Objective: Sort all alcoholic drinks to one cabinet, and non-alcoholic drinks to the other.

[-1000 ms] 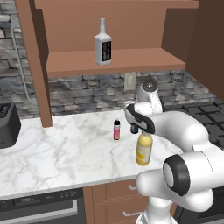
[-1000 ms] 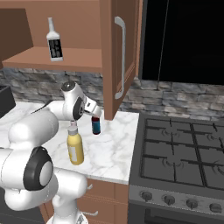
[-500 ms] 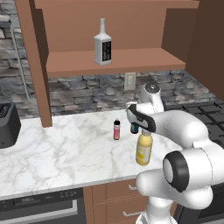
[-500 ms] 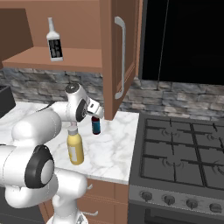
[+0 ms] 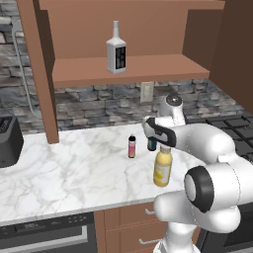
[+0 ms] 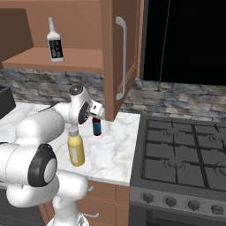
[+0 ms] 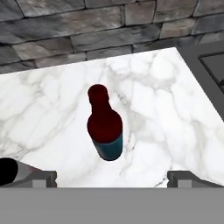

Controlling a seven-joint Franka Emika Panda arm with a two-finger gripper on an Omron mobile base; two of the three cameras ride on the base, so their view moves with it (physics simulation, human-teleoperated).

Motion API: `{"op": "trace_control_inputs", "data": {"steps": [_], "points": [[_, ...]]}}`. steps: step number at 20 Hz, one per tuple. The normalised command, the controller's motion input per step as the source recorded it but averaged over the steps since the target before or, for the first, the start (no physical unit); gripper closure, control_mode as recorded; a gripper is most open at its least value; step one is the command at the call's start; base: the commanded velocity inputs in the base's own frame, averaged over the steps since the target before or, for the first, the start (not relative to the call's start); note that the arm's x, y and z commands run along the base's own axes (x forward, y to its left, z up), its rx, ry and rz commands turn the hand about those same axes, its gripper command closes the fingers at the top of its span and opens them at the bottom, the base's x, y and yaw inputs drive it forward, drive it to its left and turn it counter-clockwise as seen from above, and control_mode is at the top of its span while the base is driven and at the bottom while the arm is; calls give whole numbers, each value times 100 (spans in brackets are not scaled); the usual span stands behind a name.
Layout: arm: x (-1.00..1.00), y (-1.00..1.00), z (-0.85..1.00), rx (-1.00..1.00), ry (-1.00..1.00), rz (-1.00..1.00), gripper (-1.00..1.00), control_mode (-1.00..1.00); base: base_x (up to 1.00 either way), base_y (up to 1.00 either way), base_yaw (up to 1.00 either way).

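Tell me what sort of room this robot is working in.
A kitchen, computer-rendered. A marble counter runs along a stone backsplash, a gas stove stands beside it, and an open wooden cabinet above holds a whitish bottle.

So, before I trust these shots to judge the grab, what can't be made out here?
- Gripper: hand view shows just two fingertips at the bottom edge, spread apart; the rest is cut off.
- Dark-brown bottle: in the left base view the hand hides most of it.
- Pink bottle: too small to read any label.
- Whitish bottle: label text is too small to read.
- Yellow bottle: its cap sits against the arm; contact unclear.
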Motion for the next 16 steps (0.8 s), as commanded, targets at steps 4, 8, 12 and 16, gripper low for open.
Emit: {"op": "trace_control_inputs", "data": {"steps": [4,8,12,16], "points": [[18,0,-13,3,0,9,-100,-100,0,0,0],[16,0,-14,5,0,8,-100,-100,0,0,0],[15,0,-8,4,0,6,-100,-100,0,0,0],[17,0,-1,4,0,2,-100,-100,0,0,0]]}}
